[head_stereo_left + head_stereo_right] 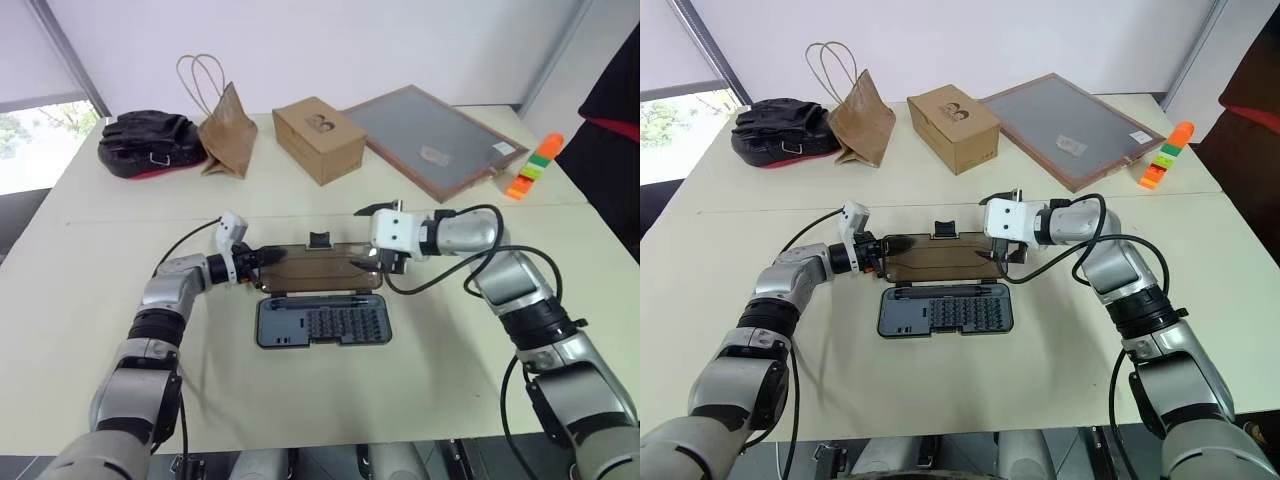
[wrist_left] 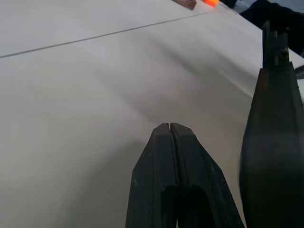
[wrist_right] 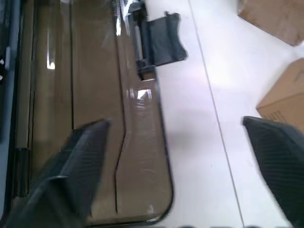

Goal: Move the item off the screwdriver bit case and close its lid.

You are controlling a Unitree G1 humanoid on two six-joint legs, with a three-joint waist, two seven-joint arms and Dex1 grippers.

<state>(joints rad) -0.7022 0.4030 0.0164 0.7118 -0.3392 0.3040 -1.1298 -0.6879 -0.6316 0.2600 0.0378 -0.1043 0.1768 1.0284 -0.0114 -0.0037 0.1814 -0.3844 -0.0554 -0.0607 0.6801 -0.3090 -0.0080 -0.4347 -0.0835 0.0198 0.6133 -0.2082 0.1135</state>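
Screwdriver bit case [image 1: 322,322] sits centre frame on the desk [image 1: 420,380], lid [image 1: 318,268] open and partly raised just above the tray. Left end effector [image 1: 268,258] pinched shut at the lid's left edge; right end effector [image 3: 175,156] spread wide at its right edge, empty. Risk: uneven lift twists the hinge or skids the case. Right wrist view shows the latch tab [image 3: 161,40] clearly; contact probably none.

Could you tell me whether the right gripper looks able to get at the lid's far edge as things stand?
Probably yes: the right gripper is open at the end of the partly raised lid, with bare table around it and nothing on the lid.
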